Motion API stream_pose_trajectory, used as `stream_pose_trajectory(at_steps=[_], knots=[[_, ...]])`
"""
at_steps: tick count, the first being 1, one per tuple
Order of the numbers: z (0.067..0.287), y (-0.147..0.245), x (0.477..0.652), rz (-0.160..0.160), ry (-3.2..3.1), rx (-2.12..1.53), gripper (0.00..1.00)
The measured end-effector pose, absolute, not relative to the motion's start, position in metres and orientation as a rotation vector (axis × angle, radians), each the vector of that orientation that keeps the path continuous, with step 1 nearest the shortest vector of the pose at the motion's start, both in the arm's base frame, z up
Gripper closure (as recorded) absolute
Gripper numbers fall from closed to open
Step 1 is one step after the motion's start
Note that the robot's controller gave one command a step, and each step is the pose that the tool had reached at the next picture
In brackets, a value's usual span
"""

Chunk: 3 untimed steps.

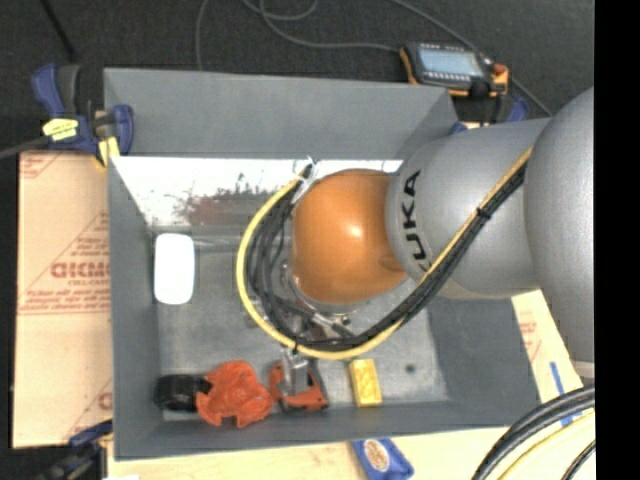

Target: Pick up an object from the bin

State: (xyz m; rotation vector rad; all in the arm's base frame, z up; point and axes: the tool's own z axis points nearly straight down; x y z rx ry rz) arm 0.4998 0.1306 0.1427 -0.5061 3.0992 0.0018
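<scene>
The jaws hang just over a small orange-red piece [303, 396] by the bin's [130, 318] lower wall, between a crumpled orange lump [235, 393] and a yellow block [365, 381], open or closed I cannot tell; it looks like light, stiff plastic, best pinched across its narrow width.

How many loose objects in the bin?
5: white oval left; bottom row: black piece, orange crumpled thing, red item at the claw, yellow block. The arm may hide others.
</scene>
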Motion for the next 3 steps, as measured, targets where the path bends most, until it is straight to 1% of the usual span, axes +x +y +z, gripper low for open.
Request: stream_pose_trajectory(at_steps=[1, 2, 3], knots=[[0.08, 0.167, 0.481, -0.001, 3.023, -0.832, 0.0], [0.071, 0.185, 0.475, 0.001, 3.033, -0.809, 1.0], [0.071, 0.185, 0.475, 0.001, 3.033, -0.809, 1.0]])
